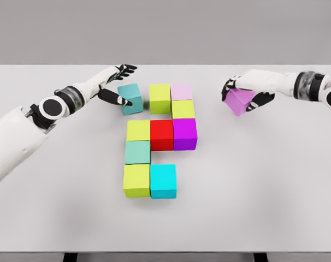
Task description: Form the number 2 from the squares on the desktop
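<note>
From my remote seat I see a pale grey desk (56, 218) with coloured cubes forming most of a numeral 2. The top row has a yellow-green cube (160, 98) and a pale pink cube (182, 91), with a teal cube (131, 99) just left of them, slightly skewed and not quite joined. Below run another yellow-green cube, then a middle row of yellow-green, red (161, 135) and magenta, a pale teal cube under that, and a bottom row ending in a cyan cube (163, 180), which looks one cube short.

My left hand (115, 87) has its fingers spread, thumb tip touching the teal cube. My right hand (244, 93), off to the right, has fingers clenched around a purple cube (239, 102), tilted and apparently lifted.

I judge the risks as these: a left-hand push could shove the teal cube into its neighbours and skew the top row; the tilted purple cube could slip, or land crooked beside the cyan one.
</note>
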Controlling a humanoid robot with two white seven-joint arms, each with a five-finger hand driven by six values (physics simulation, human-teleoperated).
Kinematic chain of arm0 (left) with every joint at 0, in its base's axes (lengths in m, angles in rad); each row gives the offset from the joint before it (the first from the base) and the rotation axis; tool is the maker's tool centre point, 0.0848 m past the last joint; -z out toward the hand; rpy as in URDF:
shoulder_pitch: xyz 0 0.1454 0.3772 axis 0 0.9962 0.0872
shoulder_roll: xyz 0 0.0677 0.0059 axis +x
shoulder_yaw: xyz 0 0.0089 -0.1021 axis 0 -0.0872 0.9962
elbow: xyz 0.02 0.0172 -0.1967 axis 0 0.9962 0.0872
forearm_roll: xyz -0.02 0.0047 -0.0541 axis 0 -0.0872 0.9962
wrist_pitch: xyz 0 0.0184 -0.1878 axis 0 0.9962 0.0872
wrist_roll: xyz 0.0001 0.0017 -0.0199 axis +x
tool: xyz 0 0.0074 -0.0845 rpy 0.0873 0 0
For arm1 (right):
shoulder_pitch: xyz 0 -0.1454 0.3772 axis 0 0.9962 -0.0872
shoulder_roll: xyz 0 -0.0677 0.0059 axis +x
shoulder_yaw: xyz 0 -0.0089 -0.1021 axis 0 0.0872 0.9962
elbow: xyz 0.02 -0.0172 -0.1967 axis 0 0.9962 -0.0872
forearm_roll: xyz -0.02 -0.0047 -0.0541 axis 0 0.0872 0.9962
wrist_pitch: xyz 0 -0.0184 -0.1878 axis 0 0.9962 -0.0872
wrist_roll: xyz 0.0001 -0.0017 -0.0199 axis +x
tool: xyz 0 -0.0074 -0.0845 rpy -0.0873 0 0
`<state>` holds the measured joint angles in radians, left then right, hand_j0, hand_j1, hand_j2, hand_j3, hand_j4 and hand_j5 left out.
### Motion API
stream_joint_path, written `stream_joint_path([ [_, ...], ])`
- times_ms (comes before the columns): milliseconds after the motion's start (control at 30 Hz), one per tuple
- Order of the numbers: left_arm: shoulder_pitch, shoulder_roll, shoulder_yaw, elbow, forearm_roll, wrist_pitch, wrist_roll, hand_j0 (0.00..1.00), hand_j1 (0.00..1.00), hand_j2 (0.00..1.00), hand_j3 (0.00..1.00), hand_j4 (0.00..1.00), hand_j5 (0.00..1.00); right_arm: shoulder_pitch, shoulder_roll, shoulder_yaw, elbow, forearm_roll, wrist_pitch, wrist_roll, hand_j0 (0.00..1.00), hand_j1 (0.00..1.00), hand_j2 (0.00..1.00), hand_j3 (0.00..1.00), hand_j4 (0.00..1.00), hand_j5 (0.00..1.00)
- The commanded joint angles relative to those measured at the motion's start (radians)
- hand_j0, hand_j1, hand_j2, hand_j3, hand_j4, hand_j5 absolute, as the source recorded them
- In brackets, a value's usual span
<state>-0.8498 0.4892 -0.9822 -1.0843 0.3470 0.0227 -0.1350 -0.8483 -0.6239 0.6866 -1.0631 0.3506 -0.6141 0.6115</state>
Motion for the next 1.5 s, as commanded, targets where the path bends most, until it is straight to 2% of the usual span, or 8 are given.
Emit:
stream_joint_path([
  [0,0.000,0.014,0.000,-0.002,0.001,-0.024,-0.001,1.00,1.00,1.00,1.00,1.00,1.00,0.005,-0.043,-0.002,-0.096,-0.013,0.003,-0.001,0.60,0.60,0.60,0.60,0.60,0.60],
  [167,0.026,0.104,0.002,-0.106,0.007,-0.043,-0.005,1.00,1.00,1.00,1.00,1.00,1.00,0.058,-0.120,0.001,-0.231,-0.045,0.003,-0.001,0.63,0.63,0.63,0.63,0.63,0.63],
  [333,0.029,0.190,0.004,-0.111,0.023,-0.125,-0.011,1.00,1.00,1.00,1.00,1.00,1.00,0.123,-0.194,0.001,-0.376,-0.050,0.003,-0.001,0.63,0.63,0.63,0.63,0.63,0.63],
  [500,0.058,0.270,-0.004,-0.118,0.059,-0.293,-0.221,1.00,1.00,1.00,1.00,1.00,1.00,0.179,-0.273,-0.001,-0.508,-0.061,0.003,-0.001,0.63,0.63,0.63,0.63,0.63,0.63],
  [667,0.061,0.269,-0.004,-0.105,0.063,-0.283,-0.276,1.00,1.00,1.00,1.00,1.00,1.00,0.233,-0.309,0.001,-0.643,-0.073,0.003,-0.001,0.63,0.63,0.63,0.63,0.63,0.63],
  [900,0.063,0.196,-0.004,-0.008,0.055,-0.274,-0.276,1.00,1.00,1.00,1.00,1.00,1.00,0.264,-0.309,0.010,-0.695,-0.096,0.003,-0.001,0.67,0.67,0.67,0.67,0.67,0.67],
  [1367,0.063,0.144,-0.004,0.035,0.050,-0.274,-0.275,1.00,1.00,1.00,1.00,1.00,1.00,0.252,-0.270,0.087,-0.699,-0.108,0.003,-0.001,0.71,0.71,0.71,0.71,0.71,0.71],
  [1467,0.058,0.144,-0.004,0.035,0.050,-0.274,-0.273,1.00,1.00,1.00,1.00,1.00,1.00,0.219,-0.257,0.162,-0.699,-0.108,0.003,-0.001,0.71,0.71,0.71,0.71,0.71,0.71],
])
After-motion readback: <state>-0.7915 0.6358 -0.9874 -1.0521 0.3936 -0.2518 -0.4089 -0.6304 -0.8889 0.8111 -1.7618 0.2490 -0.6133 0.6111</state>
